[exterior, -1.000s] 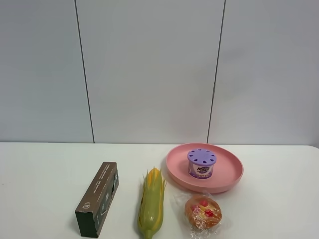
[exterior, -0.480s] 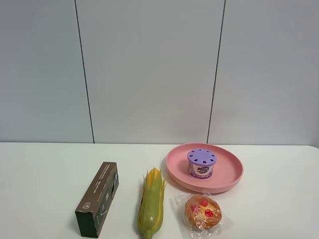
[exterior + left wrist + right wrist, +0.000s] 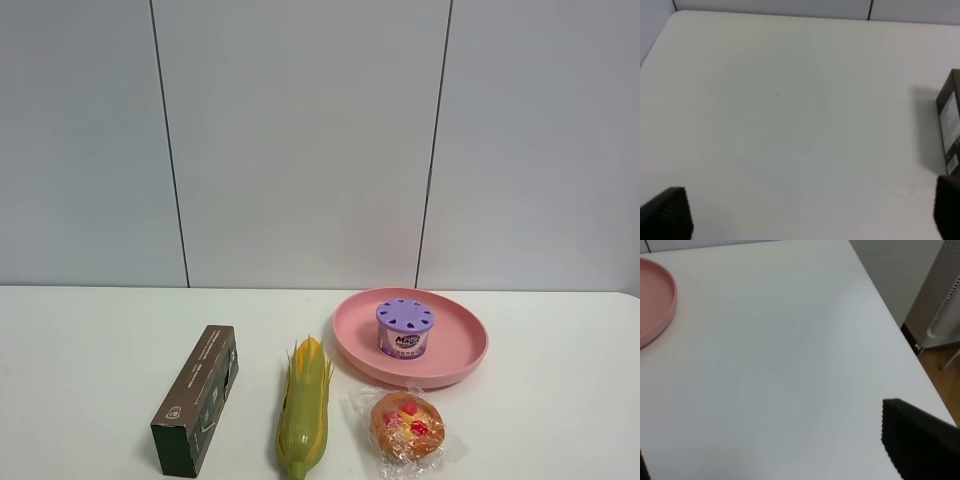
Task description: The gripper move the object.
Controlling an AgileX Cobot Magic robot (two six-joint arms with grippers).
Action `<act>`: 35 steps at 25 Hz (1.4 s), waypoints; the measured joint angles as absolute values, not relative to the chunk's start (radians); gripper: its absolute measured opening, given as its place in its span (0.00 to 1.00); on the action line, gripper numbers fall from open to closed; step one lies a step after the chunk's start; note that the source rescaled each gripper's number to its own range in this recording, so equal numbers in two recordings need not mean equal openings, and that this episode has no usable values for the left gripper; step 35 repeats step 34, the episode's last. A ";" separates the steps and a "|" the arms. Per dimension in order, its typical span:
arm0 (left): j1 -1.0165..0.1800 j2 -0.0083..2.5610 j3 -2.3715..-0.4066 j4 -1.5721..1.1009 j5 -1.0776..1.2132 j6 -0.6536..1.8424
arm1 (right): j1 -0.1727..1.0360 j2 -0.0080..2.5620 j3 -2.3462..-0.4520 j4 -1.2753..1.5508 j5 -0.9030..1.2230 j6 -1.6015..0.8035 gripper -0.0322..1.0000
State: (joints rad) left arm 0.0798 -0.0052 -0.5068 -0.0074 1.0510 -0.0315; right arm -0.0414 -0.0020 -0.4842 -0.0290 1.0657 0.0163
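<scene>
The object, a small round white tub with a purple perforated lid (image 3: 405,328), stands upright in the middle of a pink plate (image 3: 463,345) at the right of the table. Neither gripper shows in the exterior high view. In the left wrist view the left gripper (image 3: 805,220) is open and empty over bare white table, its black fingertips (image 3: 667,212) far apart. In the right wrist view the right gripper (image 3: 780,455) is open and empty over bare table near the table's right edge, one black finger (image 3: 915,440) showing. The plate's rim (image 3: 660,305) shows there; the tub does not.
A dark oblong box (image 3: 196,398) lies at the left front and its end shows in the left wrist view (image 3: 950,127). A corn cob (image 3: 304,408) lies in the middle. A wrapped muffin (image 3: 406,425) sits in front of the plate. The table's right edge (image 3: 890,315) drops to the floor.
</scene>
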 joint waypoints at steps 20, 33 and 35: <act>0.080 -0.005 -0.507 -0.007 1.051 -0.031 | -0.041 -0.002 -0.483 -0.049 1.061 0.050 0.99; 0.080 -0.005 -0.507 -0.007 1.051 -0.031 | -0.041 -0.002 -0.483 -0.049 1.061 0.050 0.99; 0.080 -0.005 -0.507 -0.007 1.051 -0.031 | -0.041 -0.002 -0.483 -0.049 1.061 0.050 0.99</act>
